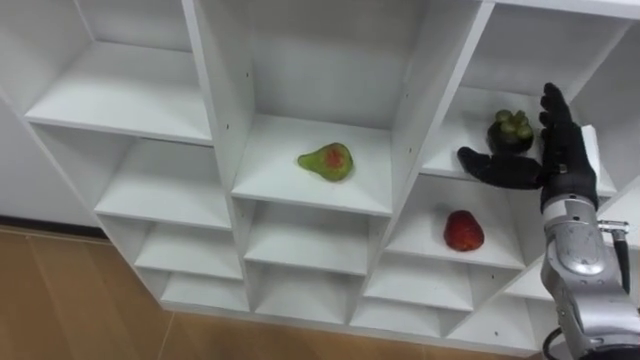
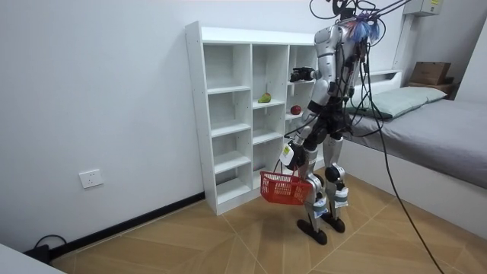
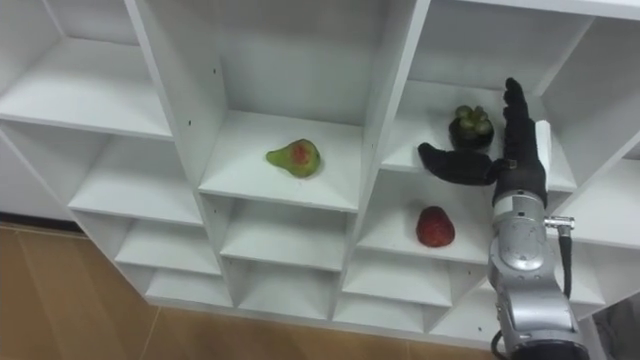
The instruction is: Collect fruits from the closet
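White closet, right hand just beside the dark mangosteen, fingers straight and wide.

robot stands at white closet | right robot hand raised to upper compartment | red basket hangs from left robot hand

right hand raised, fingers spread; left hand low, curled.
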